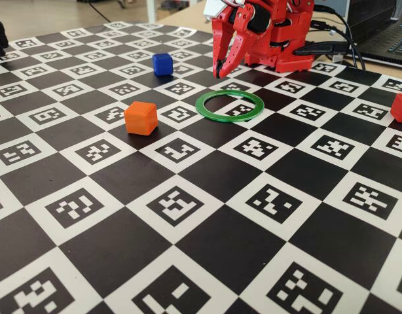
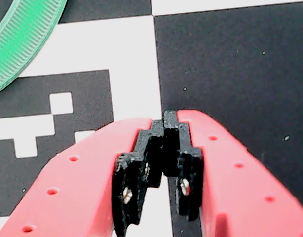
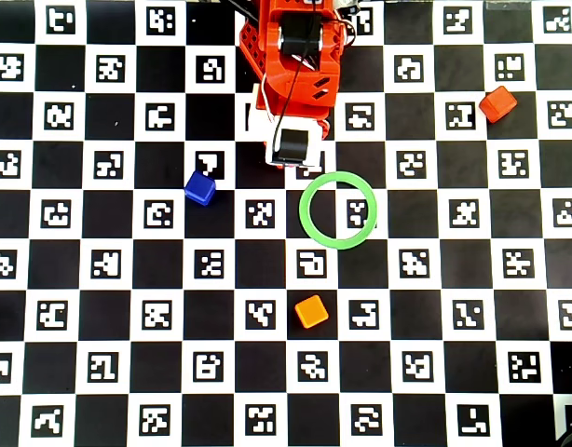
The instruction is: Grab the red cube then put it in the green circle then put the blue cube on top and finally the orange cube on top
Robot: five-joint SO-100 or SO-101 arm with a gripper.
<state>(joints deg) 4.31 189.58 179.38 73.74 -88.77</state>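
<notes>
Overhead view: the checkered table [image 3: 81, 279] carries everything, with the red arm [image 3: 295, 56] at its far edge. The green circle [image 3: 338, 210] lies flat near the middle, nothing inside it but the board. The orange cube [image 3: 311, 311] sits nearer than the ring, the blue cube [image 3: 200, 188] to its left, and the red cube [image 3: 497, 103] far right, well apart. The gripper [image 2: 170, 118] hangs just beyond the ring, jaws together and holding nothing.
</notes>
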